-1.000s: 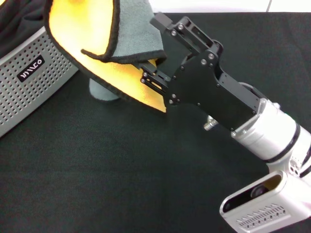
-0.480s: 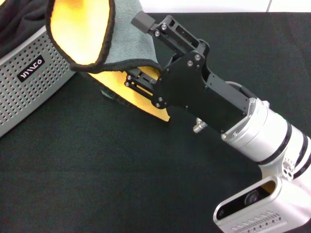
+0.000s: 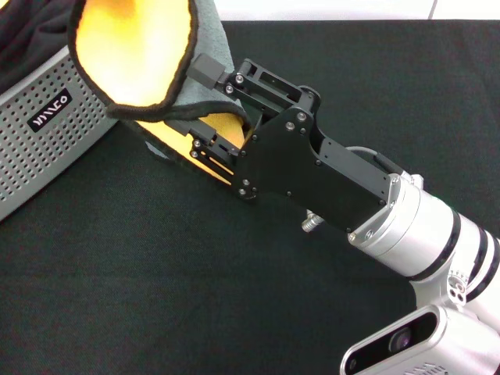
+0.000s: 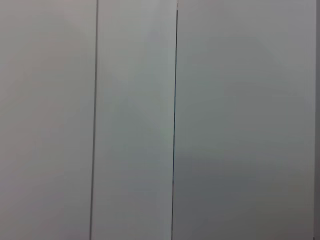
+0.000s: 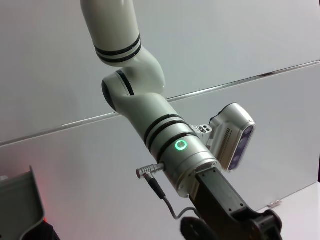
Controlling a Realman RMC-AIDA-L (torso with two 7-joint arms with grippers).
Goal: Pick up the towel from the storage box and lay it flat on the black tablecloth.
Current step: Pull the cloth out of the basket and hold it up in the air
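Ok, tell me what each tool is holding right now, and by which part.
The right tool holds nothing yet and is closing on the towel at a folded, black-edged border, the cloth hanging draped above the black tablecloth. The left tool holds the towel up, out of the head view.

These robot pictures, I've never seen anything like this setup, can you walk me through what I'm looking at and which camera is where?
This is a two-armed robot with cameras on its head and on each wrist.

The head view looks down at the work surface. The right gripper, a black clamp on a silver arm, is closing on the towel, a yellow-orange cloth with black edging and a grey back. The cloth hangs folded over itself, lifted above the black tablecloth that covers the surface. Beside it, on the robot's left, stands the storage box, a grey bin with perforated sides.

The left wrist view shows only a plain pale wall, so that arm is pointed away. The right wrist view looks across at the left arm, raised in front of a wall; its fingers are out of the picture.
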